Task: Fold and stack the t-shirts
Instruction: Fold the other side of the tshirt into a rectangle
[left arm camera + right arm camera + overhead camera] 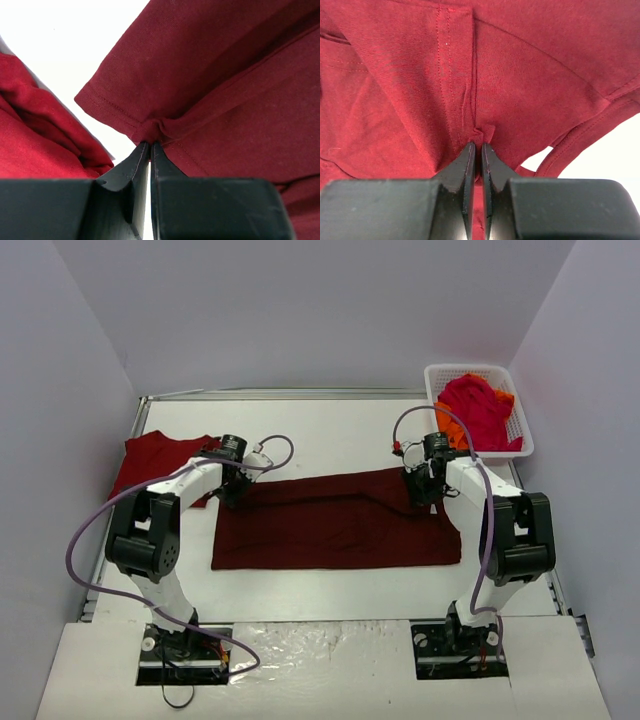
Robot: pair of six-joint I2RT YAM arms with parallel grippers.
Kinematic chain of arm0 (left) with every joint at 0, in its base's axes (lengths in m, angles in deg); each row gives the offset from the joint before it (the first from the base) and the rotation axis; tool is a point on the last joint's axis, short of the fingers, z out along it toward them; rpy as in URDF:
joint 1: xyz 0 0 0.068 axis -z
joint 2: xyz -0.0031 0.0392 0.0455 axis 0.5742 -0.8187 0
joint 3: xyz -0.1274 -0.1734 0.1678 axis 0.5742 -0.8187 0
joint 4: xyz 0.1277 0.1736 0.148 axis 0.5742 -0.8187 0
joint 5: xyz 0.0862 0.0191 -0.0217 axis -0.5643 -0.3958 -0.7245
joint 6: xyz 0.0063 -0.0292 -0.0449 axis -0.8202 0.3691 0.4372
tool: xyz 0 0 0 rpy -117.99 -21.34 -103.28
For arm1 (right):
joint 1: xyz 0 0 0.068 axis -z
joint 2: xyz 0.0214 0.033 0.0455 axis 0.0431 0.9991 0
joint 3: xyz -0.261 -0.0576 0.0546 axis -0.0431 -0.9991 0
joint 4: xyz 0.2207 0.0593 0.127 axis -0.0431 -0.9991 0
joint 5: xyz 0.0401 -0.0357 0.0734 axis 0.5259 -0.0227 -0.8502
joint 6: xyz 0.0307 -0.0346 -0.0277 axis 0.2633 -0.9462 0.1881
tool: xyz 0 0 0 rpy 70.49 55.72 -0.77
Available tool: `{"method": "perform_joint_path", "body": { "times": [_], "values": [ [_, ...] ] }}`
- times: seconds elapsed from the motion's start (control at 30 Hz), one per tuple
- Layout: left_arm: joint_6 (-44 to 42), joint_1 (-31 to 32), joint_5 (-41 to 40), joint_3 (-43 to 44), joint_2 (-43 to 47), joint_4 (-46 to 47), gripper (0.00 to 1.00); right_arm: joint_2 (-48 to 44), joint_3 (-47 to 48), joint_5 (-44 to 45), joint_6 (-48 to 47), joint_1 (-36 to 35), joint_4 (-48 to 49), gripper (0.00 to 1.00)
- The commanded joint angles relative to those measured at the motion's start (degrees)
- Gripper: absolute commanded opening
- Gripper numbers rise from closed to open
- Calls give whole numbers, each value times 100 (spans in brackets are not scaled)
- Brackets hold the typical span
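A large dark maroon t-shirt (335,525) lies folded into a wide band across the middle of the table. My left gripper (232,487) is shut on its upper left corner, pinching a bunched bit of hem (150,131) between the black fingers (140,160). At the upper right corner my right gripper (425,490) is shut on a small tuck of the same cloth (482,134). A brighter red t-shirt (155,462) lies flat at the far left, partly under the left arm, and shows in the left wrist view as red folds (35,135).
A white lattice basket (520,425) stands at the back right corner with crimson and orange t-shirts (478,412) heaped in it. Purple cables loop from both arms. Grey walls close in the table on three sides.
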Motion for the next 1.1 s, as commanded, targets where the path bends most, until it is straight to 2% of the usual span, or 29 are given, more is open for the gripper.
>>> {"method": "perform_joint_path", "body": {
  "times": [0.0, 0.07, 0.13, 0.5, 0.57, 0.8, 1.07],
  "values": [
    [-111, 99, -320, -31, -6, 70, 2, 94, -41, -3, -86, 33, -164, 0],
    [-129, 125, -382, -75, -15, 132, 4, 173, -41, 5, -86, 33, -164, 0],
    [-129, 187, -523, -101, -15, 202, 13, 217, -32, 14, -95, 33, -164, 0],
    [-278, 380, -1305, -181, 169, 361, 29, 507, 55, 23, -68, 7, -164, 0],
    [-322, 398, -1436, -146, 257, 326, 36, 516, 55, 23, -68, -2, -172, 0],
    [-428, 398, -1779, 56, 757, 63, 41, 524, 47, 14, -94, -64, -208, 0],
    [-24, 398, -1051, 715, 1207, -597, 45, 586, -24, -73, -112, -99, -199, 0]
  ]
}}
